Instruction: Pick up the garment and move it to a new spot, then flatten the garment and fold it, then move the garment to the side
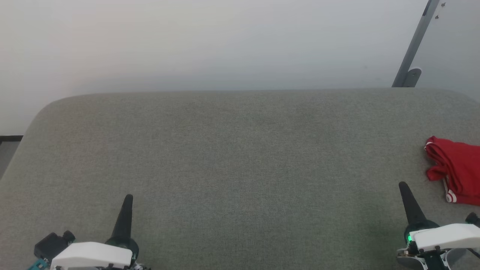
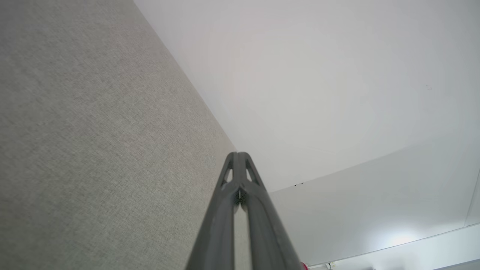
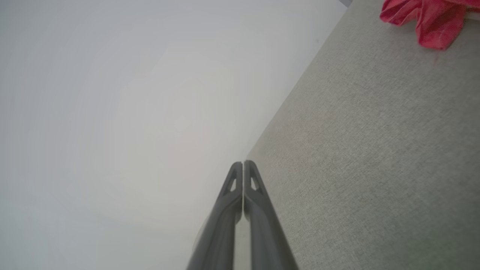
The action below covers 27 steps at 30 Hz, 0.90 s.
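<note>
The garment [image 1: 455, 170], a folded bright red T-shirt with a white striped sleeve end, lies at the right edge of the grey fabric table [image 1: 240, 161]; part of it runs off the head view. It also shows as a red bunch [image 3: 431, 18] at the top right of the right wrist view. My right gripper [image 1: 404, 184] is shut and empty, a short way to the near left of the garment, apart from it. My left gripper [image 1: 128, 196] is shut and empty at the lower left, far from the cloth. Each wrist view shows the fingertips pressed together, left [image 2: 237, 153] and right [image 3: 243, 162].
A white wall rises behind the table's far edge. A slanted grey metal pole [image 1: 414, 45] with a bracket stands behind the back right corner. The table's far left corner is rounded, with a dark strip of floor [image 1: 9, 139] beyond it.
</note>
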### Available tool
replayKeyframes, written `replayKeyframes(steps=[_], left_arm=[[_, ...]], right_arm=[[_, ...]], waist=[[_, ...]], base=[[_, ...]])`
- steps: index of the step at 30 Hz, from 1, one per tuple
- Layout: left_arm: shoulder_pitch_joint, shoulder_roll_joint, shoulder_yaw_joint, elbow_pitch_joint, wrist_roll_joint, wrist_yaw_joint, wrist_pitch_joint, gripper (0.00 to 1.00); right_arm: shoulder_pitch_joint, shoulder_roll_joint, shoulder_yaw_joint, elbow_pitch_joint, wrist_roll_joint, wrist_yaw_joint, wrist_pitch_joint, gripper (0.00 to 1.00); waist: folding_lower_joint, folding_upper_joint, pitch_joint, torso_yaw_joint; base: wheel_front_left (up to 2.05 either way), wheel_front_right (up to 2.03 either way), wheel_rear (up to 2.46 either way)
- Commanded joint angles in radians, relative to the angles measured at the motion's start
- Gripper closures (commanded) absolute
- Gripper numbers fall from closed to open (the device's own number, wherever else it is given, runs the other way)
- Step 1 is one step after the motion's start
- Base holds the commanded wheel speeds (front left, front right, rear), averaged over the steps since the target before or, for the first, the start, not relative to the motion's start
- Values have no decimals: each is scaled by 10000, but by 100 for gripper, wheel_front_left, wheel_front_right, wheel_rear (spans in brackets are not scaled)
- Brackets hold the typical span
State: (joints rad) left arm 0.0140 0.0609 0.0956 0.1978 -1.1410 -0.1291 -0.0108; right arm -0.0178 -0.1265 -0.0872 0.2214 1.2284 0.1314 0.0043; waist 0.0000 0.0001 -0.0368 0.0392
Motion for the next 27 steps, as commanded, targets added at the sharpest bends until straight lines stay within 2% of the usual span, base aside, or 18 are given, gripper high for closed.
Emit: replayKeyframes(steps=[1,27], left_arm=[[-313,35,37,-42,-350,-16,68,100],[-873,-25,106,239,-2784,-22,705,100]], right_arm=[[-225,21,-32,-75,238,-7,67,100],[-628,447,-172,102,2214,-8,656,100]], waist=[[0,-1,10,-10],[0,-1,198,-195]], base=[[0,0,0],[0,0,0]])
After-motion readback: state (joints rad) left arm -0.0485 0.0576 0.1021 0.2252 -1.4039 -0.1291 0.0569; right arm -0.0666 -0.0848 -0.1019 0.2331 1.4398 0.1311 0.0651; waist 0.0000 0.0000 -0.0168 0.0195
